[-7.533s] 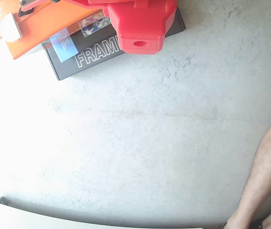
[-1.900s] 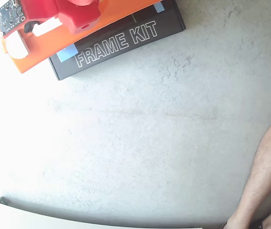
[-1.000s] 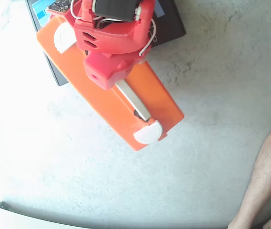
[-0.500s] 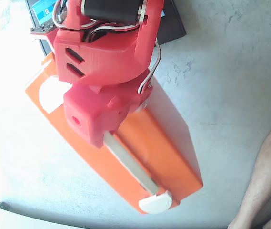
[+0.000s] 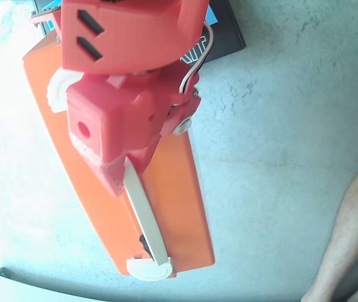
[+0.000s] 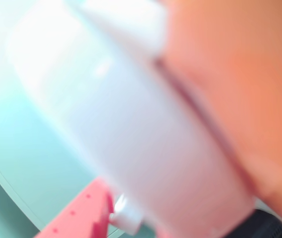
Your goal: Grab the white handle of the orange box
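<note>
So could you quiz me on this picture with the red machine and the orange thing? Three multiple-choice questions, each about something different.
1. Where does the flat bright orange plastic box sit relative to the red arm?
A. under it
B. far to its right
C. on top of it

2. What colour is the long narrow bar-shaped handle on the box?
A. black
B. off-white
C. green

3. How does the box lie in the fixed view?
A. square to the picture edges
B. slanted across the picture
C. closed inside the black box

Answers:
1. A: the arm covers the box's upper part.
2. B: the bar shows pale against the orange.
3. B: its long edges run diagonally.

The tool's tips show below the arm's body.
</note>
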Available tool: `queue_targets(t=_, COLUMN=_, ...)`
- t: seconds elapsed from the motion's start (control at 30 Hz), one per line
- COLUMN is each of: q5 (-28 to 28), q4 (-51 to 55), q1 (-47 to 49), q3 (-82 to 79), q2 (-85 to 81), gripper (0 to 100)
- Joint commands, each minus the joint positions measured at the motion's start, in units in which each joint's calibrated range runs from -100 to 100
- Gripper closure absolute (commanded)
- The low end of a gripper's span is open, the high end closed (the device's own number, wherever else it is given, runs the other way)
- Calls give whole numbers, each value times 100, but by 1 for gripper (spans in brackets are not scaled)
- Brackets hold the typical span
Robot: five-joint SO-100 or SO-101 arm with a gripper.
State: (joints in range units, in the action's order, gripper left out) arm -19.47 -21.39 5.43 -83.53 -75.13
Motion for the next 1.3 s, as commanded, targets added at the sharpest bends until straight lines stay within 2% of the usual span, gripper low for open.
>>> queue_targets(t=0.0, q5=48, q4=2528, q1=-20, q3=-1567, q2=-1044, gripper=99)
queue_targets(t=0.17, q5=210, q4=4144, q1=-90, q3=-1567, q2=-2461, gripper=99)
queue_targets(t=0.3, q5=210, q4=5320, q1=-90, q3=-1523, q2=-2487, gripper=99)
queue_targets(t=0.63, q5=184, q4=6801, q1=-5, q3=-1443, q2=-2487, gripper=99)
queue_targets(t=1.27, q5=184, q4=6953, q1=-20, q3=-1443, q2=-2487, gripper=99)
